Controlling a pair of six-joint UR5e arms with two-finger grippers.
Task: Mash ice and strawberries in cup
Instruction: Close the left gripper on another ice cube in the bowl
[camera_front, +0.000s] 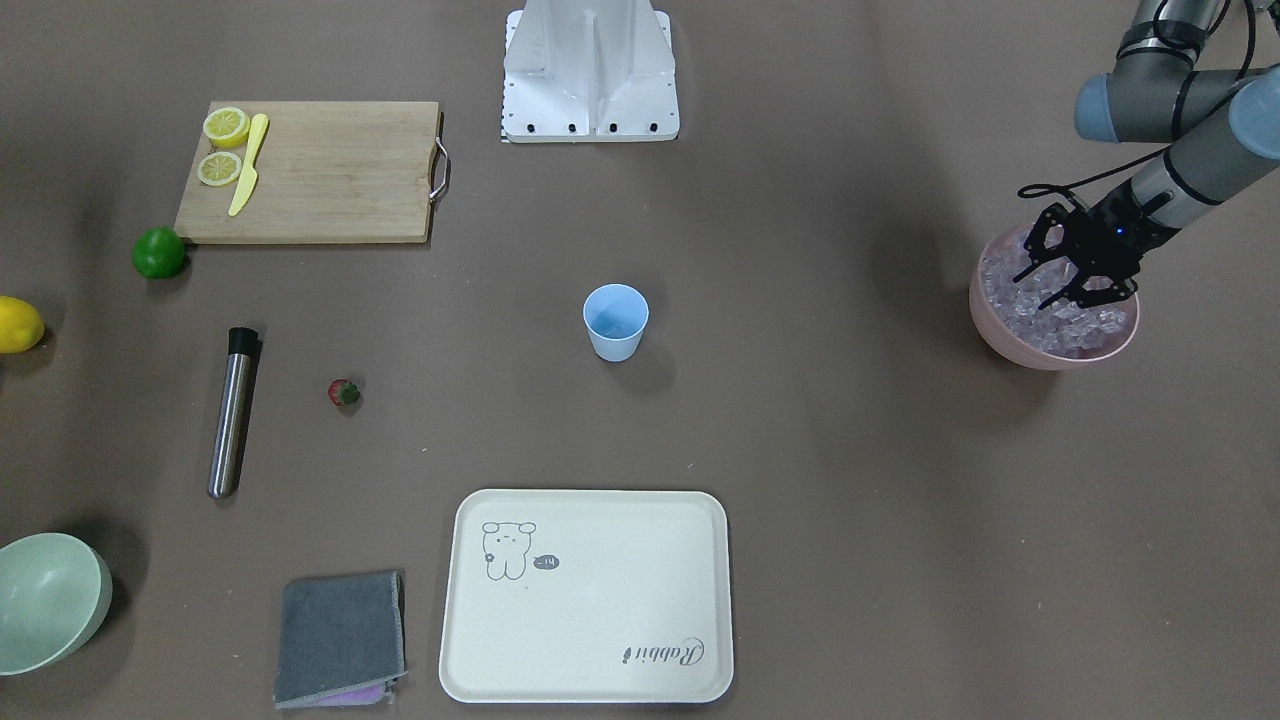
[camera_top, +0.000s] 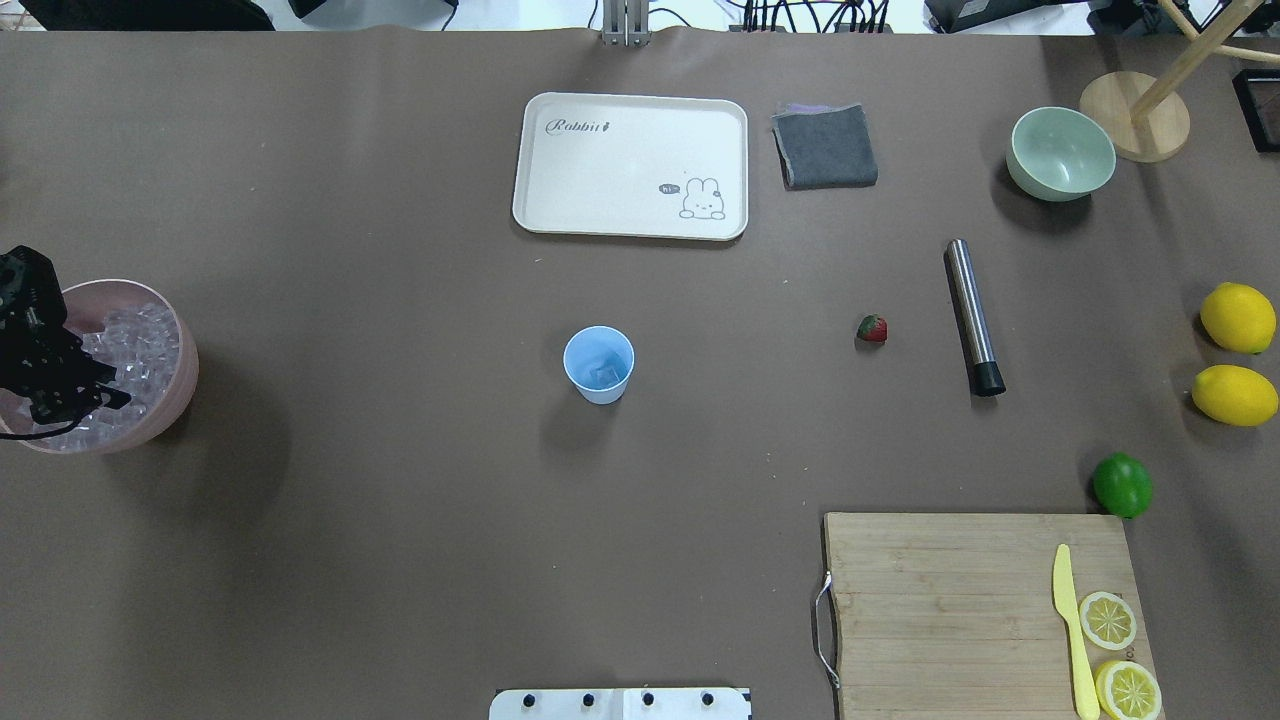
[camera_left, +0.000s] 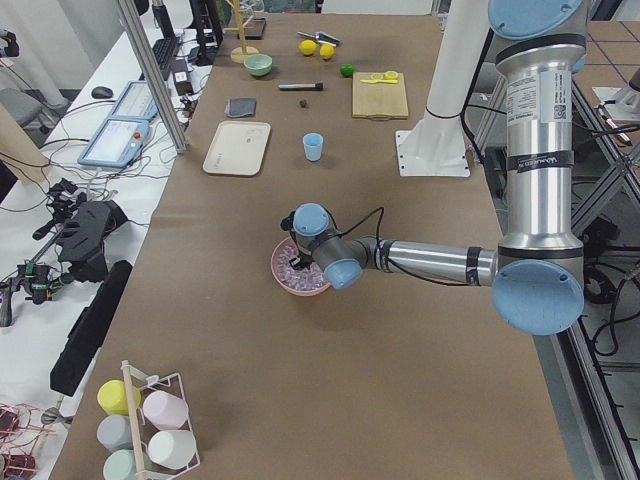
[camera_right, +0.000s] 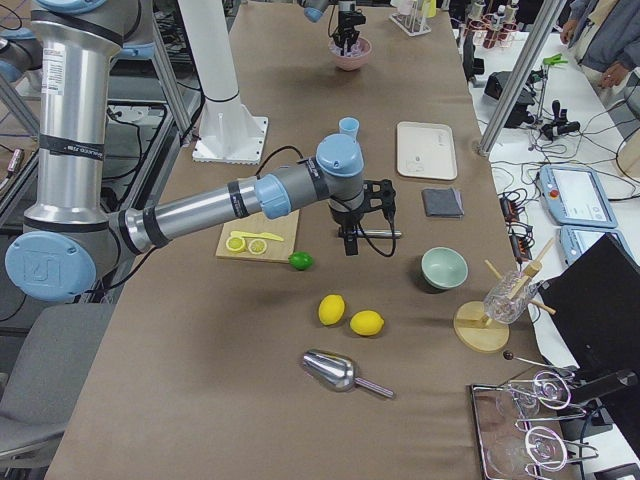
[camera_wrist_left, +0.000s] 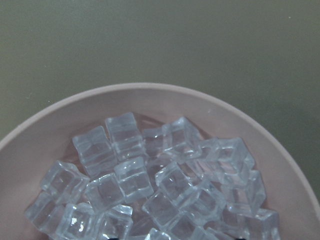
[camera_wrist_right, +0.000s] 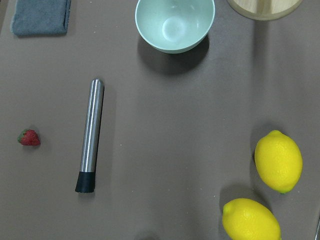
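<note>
The left arm (camera_front: 1205, 155) occupied the 2 o'clock corner of the front-facing view, its forearm slanting down toward 8 o'clock. The left claw (camera_front: 1033, 290) hung low at its tip, jaws partly open, fingers (camera_front: 1040, 235) aimed toward 8 o'clock. In the right side view the right arm (camera_right: 200, 215) stretched from 8 o'clock toward centre with its wrist bent. The right claw (camera_right: 349, 240) pointed straight down, and its jaws were wide open.

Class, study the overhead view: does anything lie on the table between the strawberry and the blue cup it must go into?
Nothing visible does. Only bare table lies between the strawberry and the cup. The metal rod lies on the strawberry's other side, away from the cup.
</note>
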